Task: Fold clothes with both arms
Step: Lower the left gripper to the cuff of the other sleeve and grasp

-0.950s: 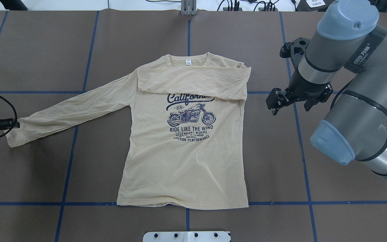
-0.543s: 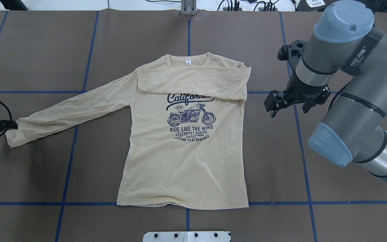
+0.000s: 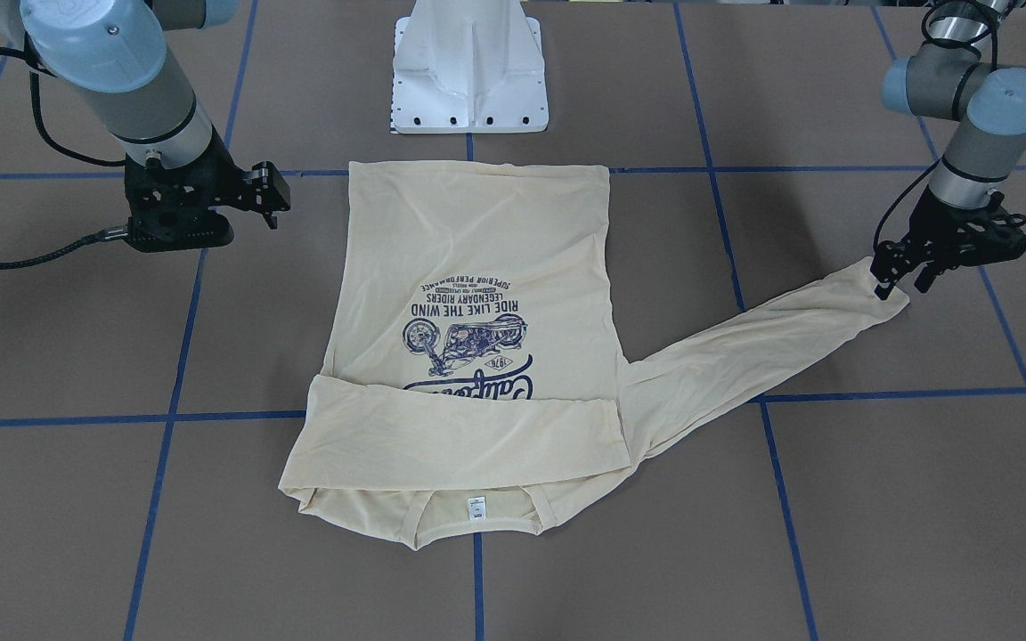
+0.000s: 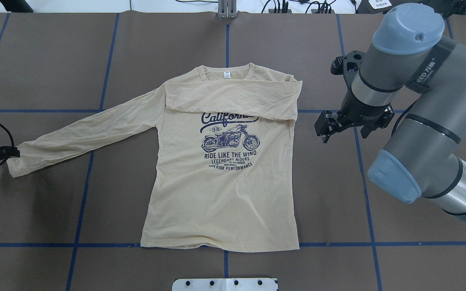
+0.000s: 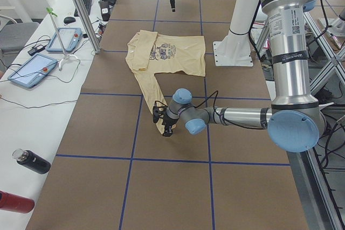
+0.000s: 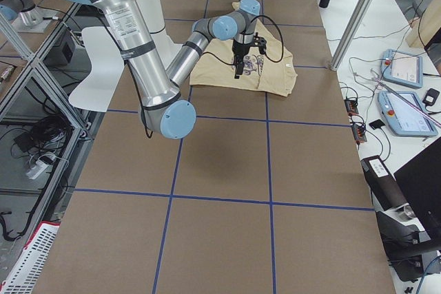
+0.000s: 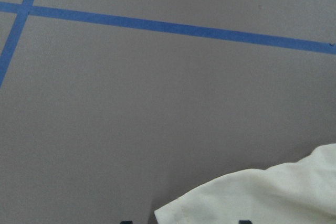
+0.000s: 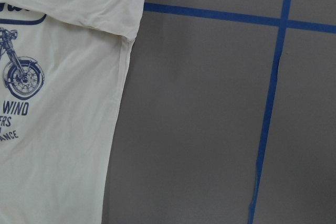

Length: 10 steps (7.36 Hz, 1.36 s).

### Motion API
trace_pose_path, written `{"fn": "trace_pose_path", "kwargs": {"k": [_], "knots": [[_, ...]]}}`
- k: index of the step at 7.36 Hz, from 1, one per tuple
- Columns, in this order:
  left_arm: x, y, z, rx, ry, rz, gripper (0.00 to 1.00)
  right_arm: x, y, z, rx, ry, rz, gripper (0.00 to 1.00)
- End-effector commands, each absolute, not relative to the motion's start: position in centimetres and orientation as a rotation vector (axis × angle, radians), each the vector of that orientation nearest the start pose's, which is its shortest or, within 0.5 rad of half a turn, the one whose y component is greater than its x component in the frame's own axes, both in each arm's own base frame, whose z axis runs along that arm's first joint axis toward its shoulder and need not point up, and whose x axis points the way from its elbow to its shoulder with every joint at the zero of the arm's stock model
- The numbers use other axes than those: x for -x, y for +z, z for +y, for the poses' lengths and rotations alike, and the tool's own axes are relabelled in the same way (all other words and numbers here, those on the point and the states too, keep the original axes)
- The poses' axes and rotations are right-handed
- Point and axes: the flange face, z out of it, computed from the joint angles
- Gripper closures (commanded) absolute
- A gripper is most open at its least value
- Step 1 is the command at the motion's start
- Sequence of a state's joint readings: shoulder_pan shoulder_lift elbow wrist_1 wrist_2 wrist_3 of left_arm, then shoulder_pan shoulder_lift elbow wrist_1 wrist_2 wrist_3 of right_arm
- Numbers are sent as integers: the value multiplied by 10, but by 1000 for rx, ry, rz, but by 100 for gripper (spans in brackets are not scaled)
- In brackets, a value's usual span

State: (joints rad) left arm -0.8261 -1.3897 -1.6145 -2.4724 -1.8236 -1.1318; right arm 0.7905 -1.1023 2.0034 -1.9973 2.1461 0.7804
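While the jaws of the right gripper [image 4: 345, 135] hang parted and empty just beside the shirt [image 4: 221, 194] flat on the tabletop [image 4: 55, 60], those of the left gripper [image 3: 900, 283], also parted, sit at the cuff [image 3: 869, 296] of its outstretched sleeve [image 3: 745, 349], which runs lengthwise away from them.

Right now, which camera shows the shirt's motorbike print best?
The overhead exterior view: the motorbike print lies upright and readable, the folded sleeve hiding only part of "California". The front-facing view shows it upside down, the right wrist view just one wheel, both side views a tiny smudge, the left wrist view nothing.
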Motion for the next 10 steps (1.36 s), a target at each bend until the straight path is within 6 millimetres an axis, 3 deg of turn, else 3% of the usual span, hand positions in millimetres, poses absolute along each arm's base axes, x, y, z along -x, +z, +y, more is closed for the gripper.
{"fn": "trace_pose_path", "kwargs": {"k": [1,9,10], "knots": [[-228,636,-404,-253,-267,756,53,339,262,-456,68,-137,-726,0],[-229,637,-405,-249,-267,750,53,339,262,-455,68,-138,-728,0],[-228,637,-404,-248,-265,749,71,339,262,-455,68,-138,-728,0]]}}
